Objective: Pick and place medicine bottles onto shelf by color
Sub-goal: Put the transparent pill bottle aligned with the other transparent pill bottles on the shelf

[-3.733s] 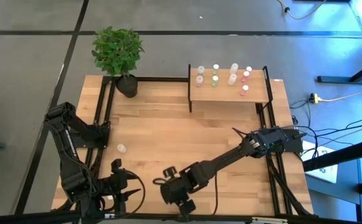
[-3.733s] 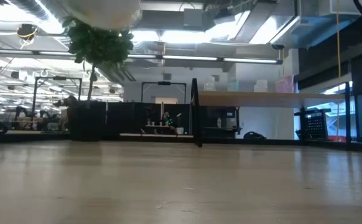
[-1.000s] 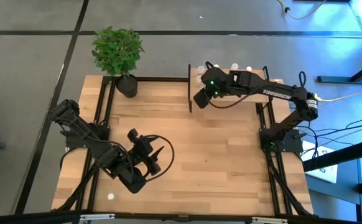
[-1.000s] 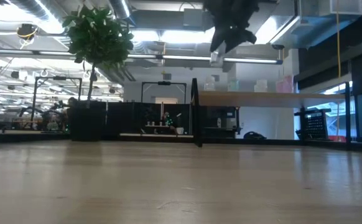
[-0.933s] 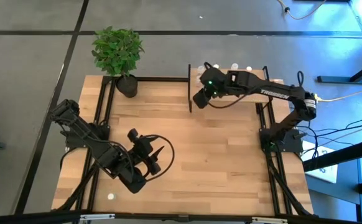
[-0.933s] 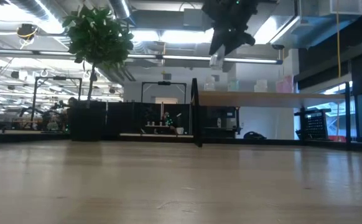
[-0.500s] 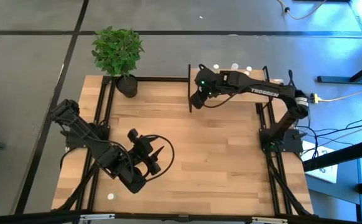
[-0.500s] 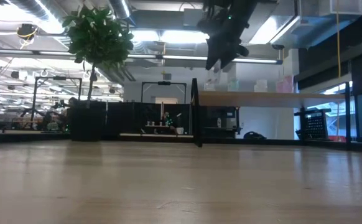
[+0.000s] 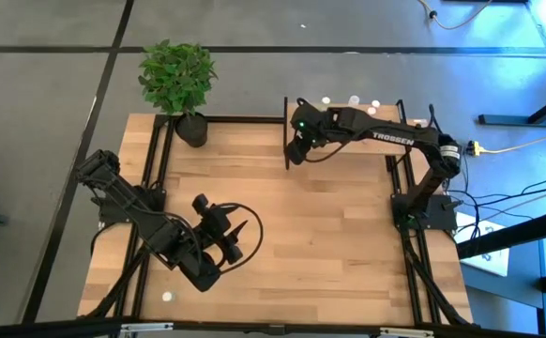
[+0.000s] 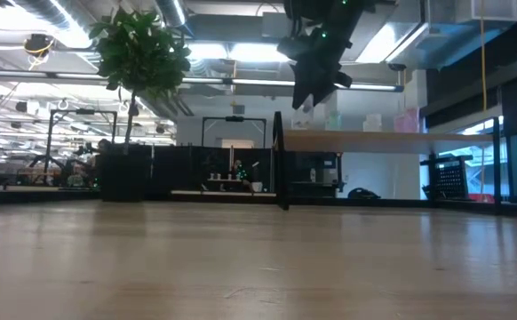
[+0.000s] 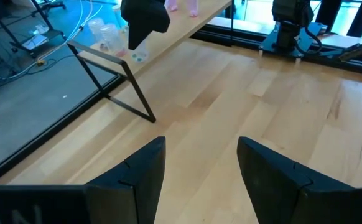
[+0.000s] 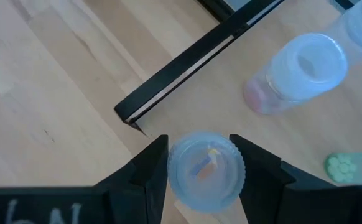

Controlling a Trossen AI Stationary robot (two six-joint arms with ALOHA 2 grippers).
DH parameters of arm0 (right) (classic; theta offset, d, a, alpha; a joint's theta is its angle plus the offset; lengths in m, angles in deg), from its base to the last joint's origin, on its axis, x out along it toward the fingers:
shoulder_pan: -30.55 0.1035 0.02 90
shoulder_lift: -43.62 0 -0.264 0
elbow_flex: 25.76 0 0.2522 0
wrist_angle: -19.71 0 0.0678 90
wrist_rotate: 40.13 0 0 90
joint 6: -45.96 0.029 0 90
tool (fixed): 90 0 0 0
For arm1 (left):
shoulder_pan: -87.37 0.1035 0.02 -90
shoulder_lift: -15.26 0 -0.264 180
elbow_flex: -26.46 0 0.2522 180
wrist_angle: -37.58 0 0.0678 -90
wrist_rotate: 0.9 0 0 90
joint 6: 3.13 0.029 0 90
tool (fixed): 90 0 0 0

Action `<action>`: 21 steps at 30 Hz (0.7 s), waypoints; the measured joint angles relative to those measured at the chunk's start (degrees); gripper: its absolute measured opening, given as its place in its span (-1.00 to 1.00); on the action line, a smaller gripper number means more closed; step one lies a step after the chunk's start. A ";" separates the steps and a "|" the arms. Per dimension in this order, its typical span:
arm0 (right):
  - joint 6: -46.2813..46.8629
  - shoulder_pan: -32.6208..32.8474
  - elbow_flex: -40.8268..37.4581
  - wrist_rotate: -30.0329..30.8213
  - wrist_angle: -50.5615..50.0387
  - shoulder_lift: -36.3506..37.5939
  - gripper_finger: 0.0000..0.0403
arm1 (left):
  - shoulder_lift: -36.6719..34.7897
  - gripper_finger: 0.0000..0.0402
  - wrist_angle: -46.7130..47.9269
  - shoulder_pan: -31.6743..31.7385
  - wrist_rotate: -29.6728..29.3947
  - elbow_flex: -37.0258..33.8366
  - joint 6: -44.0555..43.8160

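Observation:
My right gripper is above the left end of the shelf, shut on a tiny translucent bottle with a bluish cap. It also shows in the low view, above the shelf top. Another bluish-capped bottle stands on the shelf close by, and a pale green cap shows beside it. More bottles stand along the shelf's far edge. One bottle lies on the table near its front left. My left gripper is open and empty. My right gripper pinches the bottle by its sides between its two fingers, just under the cap. The fingers come from above, pointing down. The bottle stands upright in the hold, cap up, on the shelf's left end.
A potted plant stands at the table's far left corner. The shelf's black frame edge runs close to the held bottle. Bare wood lies between the two arms.
My right gripper has carried the bottle from over the table's near side to the shelf's left end and has risen a little. The bottle stays upright in its hold.

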 joint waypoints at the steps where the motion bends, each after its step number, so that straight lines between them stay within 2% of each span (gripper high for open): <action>1: 0.00 0.00 0.00 0.00 0.00 0.00 -0.22 | 0.00 -0.03 0.00 0.00 -0.01 0.00 0.02; 21: -2.05 -0.04 0.02 0.04 0.00 -0.02 -0.20 | 0.00 -0.03 0.00 0.00 -0.02 0.00 0.14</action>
